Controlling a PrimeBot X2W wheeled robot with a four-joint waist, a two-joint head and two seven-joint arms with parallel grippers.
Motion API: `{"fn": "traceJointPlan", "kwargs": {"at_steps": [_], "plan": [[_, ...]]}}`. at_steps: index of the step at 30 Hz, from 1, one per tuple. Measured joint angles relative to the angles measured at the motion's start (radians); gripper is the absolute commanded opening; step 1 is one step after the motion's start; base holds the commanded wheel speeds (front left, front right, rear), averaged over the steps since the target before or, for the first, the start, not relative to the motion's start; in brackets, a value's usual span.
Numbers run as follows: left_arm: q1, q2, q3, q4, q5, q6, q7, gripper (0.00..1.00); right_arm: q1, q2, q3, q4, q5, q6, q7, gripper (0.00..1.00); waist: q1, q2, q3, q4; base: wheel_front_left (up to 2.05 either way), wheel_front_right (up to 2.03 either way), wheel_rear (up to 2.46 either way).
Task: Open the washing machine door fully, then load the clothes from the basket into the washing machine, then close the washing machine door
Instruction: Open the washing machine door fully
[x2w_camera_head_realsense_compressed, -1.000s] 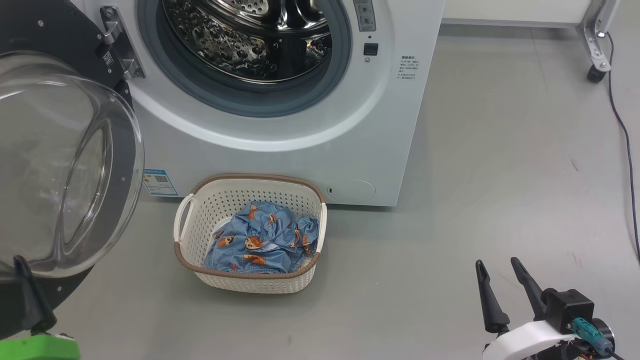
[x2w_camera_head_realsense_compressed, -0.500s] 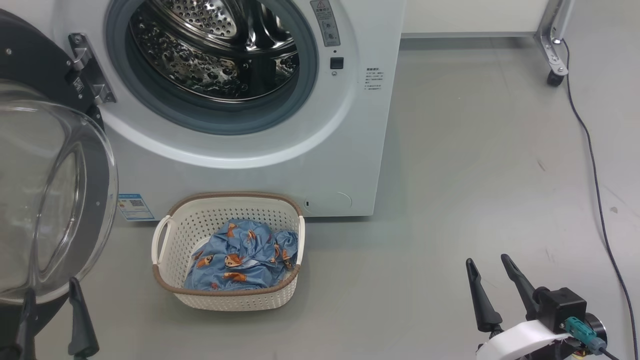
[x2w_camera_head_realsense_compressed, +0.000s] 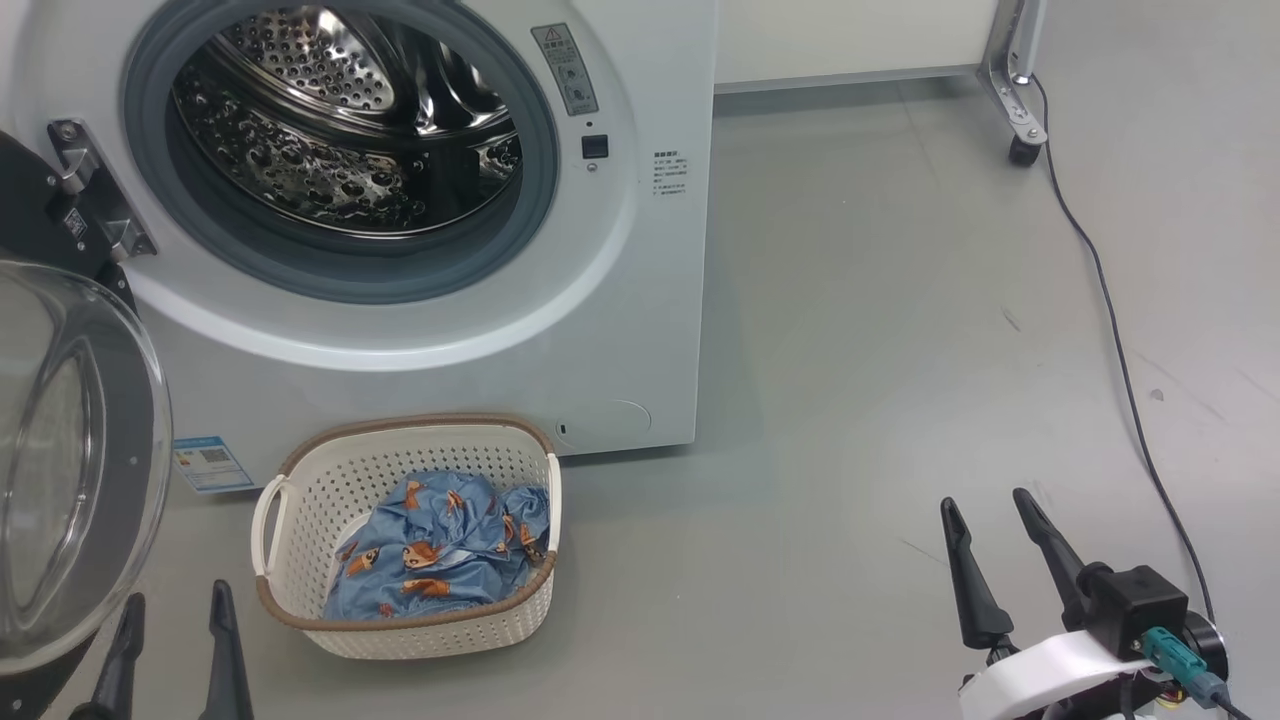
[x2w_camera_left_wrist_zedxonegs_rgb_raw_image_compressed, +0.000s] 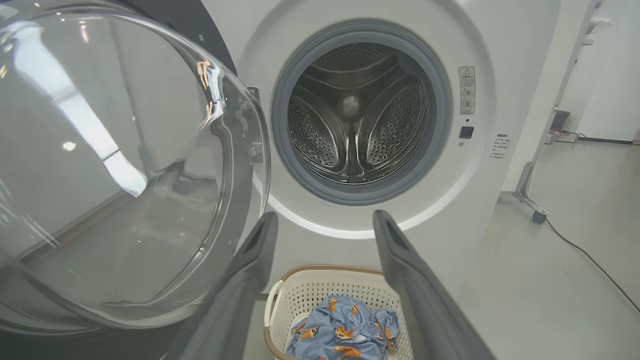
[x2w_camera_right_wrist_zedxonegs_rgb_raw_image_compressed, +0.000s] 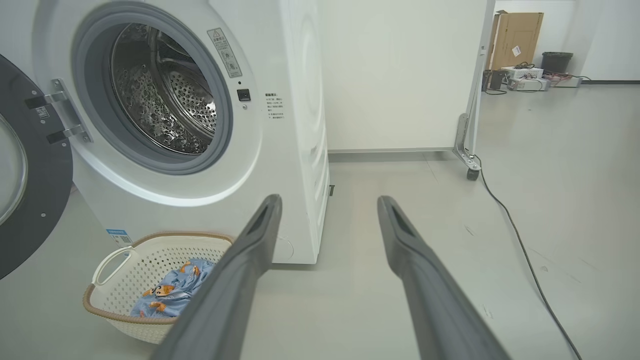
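Grey floor (x2w_camera_head_realsense_compressed: 850, 400) is carrying the work. Spread and empty, the left claw (x2w_camera_head_realsense_compressed: 178, 595) is drawing back from the washing machine door (x2w_camera_head_realsense_compressed: 130, 480), which is hanging wide open. The right claw (x2w_camera_head_realsense_compressed: 985, 500) is idling, also spread. With the clothes (x2w_camera_head_realsense_compressed: 430, 560) waiting in the basket (x2w_camera_head_realsense_compressed: 410, 425), loading is falling due.

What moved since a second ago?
The robot's head turned, so the whole picture slid left. The left gripper came off the rim of the washing machine door and moved toward the basket, open and holding nothing. Nothing was grabbed. The door stays wide open, the clothes stay in the basket, and the right gripper stays open.
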Motion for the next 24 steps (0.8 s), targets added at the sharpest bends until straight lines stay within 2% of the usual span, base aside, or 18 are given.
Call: {"fn": "traceJointPlan", "kwargs": {"at_steps": [24], "plan": [[0.028, 0.001, -0.025, -0.003, 0.006, -0.004, 0.000, 1.00, 0.037, 0.000, -0.017, -0.028, -0.009, -0.006, 0.000, 1.00, 0.0000, 0.0000, -0.003, -0.001, 0.00, 0.00, 0.00]]}}
